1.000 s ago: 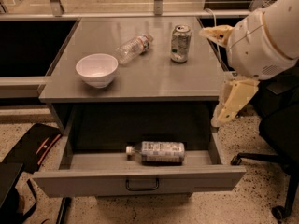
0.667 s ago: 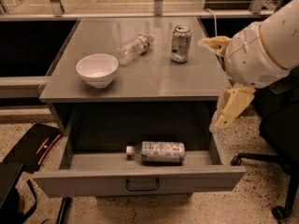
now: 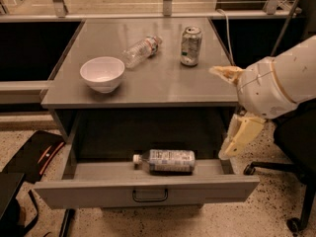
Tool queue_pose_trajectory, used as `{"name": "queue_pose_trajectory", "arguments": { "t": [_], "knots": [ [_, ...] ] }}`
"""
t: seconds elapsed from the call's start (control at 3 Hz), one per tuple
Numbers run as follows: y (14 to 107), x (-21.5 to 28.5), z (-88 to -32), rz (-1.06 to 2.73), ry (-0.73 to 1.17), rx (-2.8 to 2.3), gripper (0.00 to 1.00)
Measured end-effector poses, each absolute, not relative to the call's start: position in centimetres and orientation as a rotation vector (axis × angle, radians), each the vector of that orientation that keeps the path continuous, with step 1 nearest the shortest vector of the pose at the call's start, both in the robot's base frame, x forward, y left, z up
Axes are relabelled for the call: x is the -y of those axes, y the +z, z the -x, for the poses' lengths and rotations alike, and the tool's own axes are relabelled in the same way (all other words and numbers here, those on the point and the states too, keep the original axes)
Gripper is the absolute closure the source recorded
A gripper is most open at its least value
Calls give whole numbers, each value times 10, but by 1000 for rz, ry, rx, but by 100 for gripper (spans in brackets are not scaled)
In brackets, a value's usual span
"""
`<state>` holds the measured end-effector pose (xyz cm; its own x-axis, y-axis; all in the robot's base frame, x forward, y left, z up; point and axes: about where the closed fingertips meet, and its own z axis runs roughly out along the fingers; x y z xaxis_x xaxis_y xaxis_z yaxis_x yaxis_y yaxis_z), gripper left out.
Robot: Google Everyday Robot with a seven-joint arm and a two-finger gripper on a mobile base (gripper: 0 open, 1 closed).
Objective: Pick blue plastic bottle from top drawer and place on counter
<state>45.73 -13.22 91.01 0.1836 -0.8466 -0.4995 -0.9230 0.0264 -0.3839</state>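
The blue plastic bottle [image 3: 168,161] lies on its side in the open top drawer [image 3: 148,192], with its white cap pointing left. The drawer is pulled out under the counter [image 3: 158,80], and its dark loop handle is at the front middle. My gripper [image 3: 219,111] hangs at the right end of the counter and drawer, to the right of and above the bottle. Its pale yellow fingers [image 3: 241,136] are spread wide apart and hold nothing. One finger is at counter height, the other beside the drawer's right wall.
On the counter stand a white bowl [image 3: 102,73], a clear bottle lying on its side [image 3: 140,51] and a drink can [image 3: 191,45]. A black chair base [image 3: 276,172] is on the floor at the right. A dark bag [image 3: 34,154] lies on the floor at the left.
My arm and gripper have moved down and slightly left, from beside the can toward the drawer's right side. The bottle and drawer have not moved.
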Motion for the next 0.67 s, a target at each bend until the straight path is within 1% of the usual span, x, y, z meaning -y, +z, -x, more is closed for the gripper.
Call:
{"name": "queue_pose_trajectory", "arguments": {
  "t": [0.33,0.67],
  "knots": [
    [887,112,-461,1895,324,-1592,0],
    [824,82,-459,1917,636,-1456,0]
  ]
}}
